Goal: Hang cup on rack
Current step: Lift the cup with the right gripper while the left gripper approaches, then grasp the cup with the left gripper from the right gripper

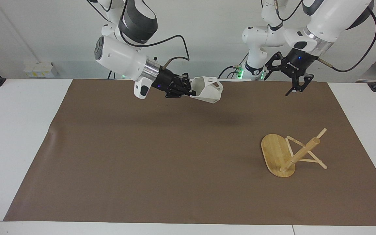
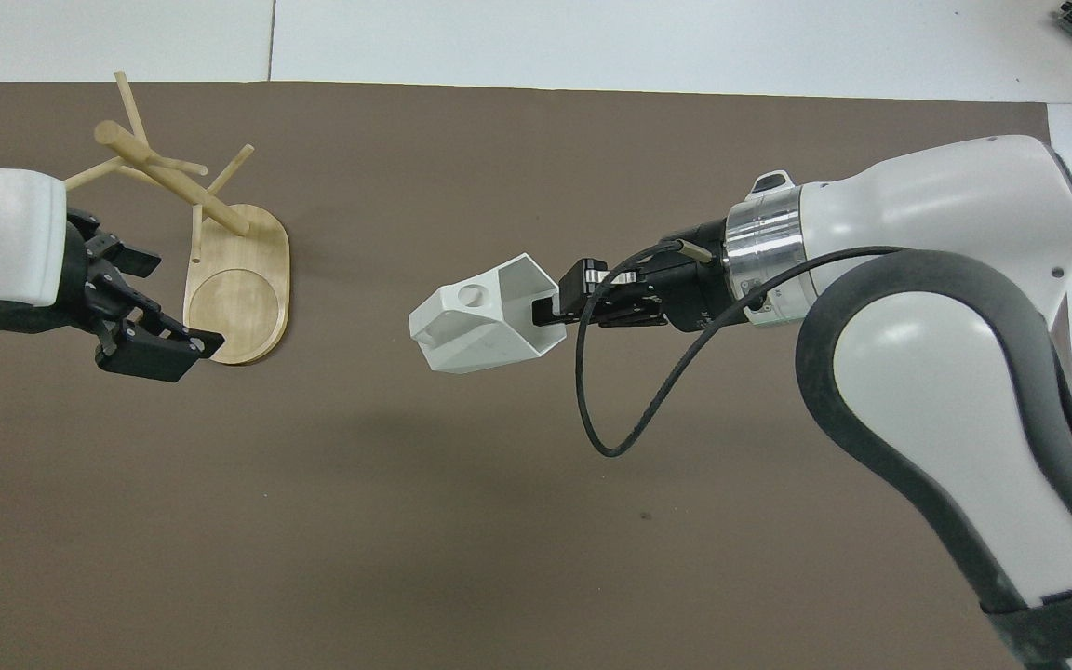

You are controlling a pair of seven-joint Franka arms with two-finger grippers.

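My right gripper (image 1: pixel 192 89) (image 2: pixel 550 305) is clamped on the rim of the cup (image 1: pixel 207 89) (image 2: pixel 480 318), holding it tipped on its side high over the middle of the brown mat (image 1: pixel 162 163) (image 2: pixel 462 502), with its pierced handle pointing toward the left arm's end of the table. My left gripper (image 1: pixel 281 80) (image 2: pixel 159 316) hangs in the air with its fingers spread wide and nothing between them. The rack (image 1: pixel 289 153) (image 2: pixel 201 233) stands upright on the mat at the left arm's end, its oval base lying flat, its post upright and its pegs sticking out, well apart from the cup.
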